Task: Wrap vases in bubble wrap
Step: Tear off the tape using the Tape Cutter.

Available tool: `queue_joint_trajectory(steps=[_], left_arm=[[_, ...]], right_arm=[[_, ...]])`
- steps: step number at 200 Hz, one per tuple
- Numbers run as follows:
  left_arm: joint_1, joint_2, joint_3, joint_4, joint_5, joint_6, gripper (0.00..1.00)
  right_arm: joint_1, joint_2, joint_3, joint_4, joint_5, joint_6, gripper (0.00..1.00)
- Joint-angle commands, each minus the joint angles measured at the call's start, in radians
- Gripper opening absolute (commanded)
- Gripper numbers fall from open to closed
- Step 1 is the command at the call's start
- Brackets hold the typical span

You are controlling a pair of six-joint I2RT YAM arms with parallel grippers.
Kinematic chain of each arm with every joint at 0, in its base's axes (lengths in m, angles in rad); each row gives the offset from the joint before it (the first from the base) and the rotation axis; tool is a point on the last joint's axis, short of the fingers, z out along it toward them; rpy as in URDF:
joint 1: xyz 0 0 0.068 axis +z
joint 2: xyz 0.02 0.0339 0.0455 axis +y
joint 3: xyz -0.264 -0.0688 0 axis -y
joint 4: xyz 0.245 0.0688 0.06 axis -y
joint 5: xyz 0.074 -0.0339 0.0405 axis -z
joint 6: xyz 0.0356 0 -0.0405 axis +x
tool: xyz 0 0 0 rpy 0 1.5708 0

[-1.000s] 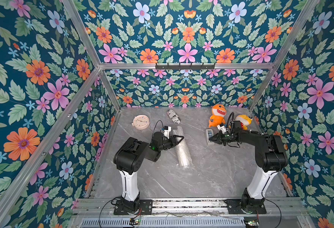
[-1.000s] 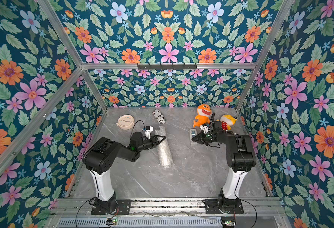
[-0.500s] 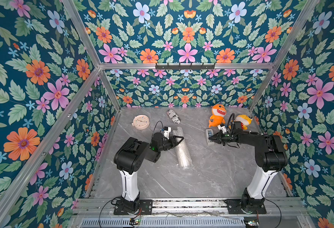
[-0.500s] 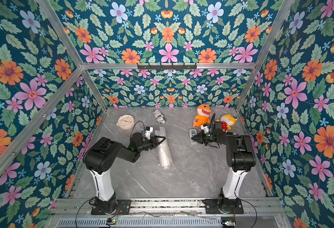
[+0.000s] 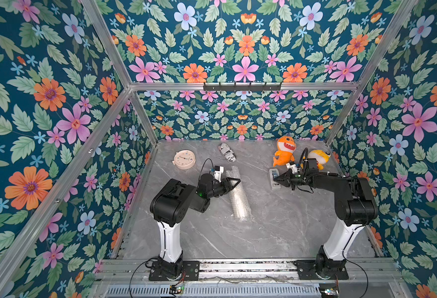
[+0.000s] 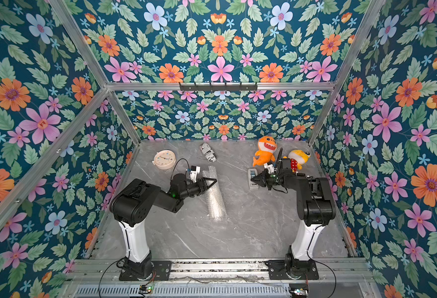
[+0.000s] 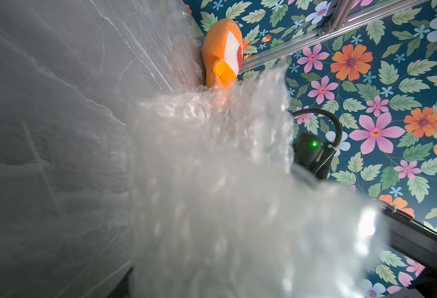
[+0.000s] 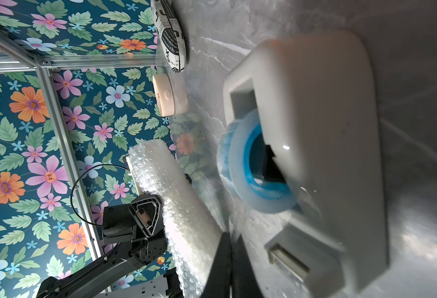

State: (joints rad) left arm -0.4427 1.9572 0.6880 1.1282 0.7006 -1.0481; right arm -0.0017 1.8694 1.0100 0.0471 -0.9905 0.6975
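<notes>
Looking down in both top views, I see the bubble wrap (image 5: 238, 198) rolled into a long clear tube that lies on the grey marbled surface (image 5: 276, 227), between my two arms and nearer to the left one. My left claw (image 5: 235, 181) is clamped across the far part of this tube. My right claw (image 5: 276, 178) has its jaws together, just beside the grey-white tape dispenser (image 5: 272, 172). The vase I cannot see; I judge that it is inside the roll.

In the left wrist view, the wrap (image 7: 225, 193) fills the picture: soft, shiny, full of small bubbles.

In the right wrist view, the dispenser (image 8: 315, 129) is smooth hard plastic with round corners, and it carries a tape roll (image 8: 253, 165) with a blue core. If a tape end is between my right jaws, I cannot tell.

The roll is light and springy, and its film is slippery, so I think it wants to unroll. If ceramic is inside, it is fragile. I would hold it at the middle with gentle pressure.
</notes>
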Motion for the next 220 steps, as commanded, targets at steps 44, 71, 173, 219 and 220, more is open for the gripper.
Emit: queue_joint_trajectory(steps=[44, 71, 173, 219, 220], left_arm=[[-0.001, 0.003, 0.004, 0.062, 0.015, -0.009, 0.29], [-0.001, -0.001, -0.001, 0.062, 0.014, -0.007, 0.29], [-0.001, 0.012, 0.007, 0.073, 0.016, -0.014, 0.29], [-0.001, 0.014, 0.005, 0.071, 0.017, -0.012, 0.29], [-0.001, 0.014, 0.005, 0.071, 0.017, -0.012, 0.29]], right_arm=[[0.008, -0.024, -0.113, 0.406, -0.169, 0.299, 0.00], [0.009, -0.019, -0.134, 0.556, -0.185, 0.433, 0.00], [0.007, -0.102, -0.068, 0.200, -0.086, 0.288, 0.00], [0.006, -0.125, -0.098, -0.043, -0.045, 0.078, 0.00], [0.006, -0.126, -0.099, -0.047, -0.043, 0.075, 0.00]])
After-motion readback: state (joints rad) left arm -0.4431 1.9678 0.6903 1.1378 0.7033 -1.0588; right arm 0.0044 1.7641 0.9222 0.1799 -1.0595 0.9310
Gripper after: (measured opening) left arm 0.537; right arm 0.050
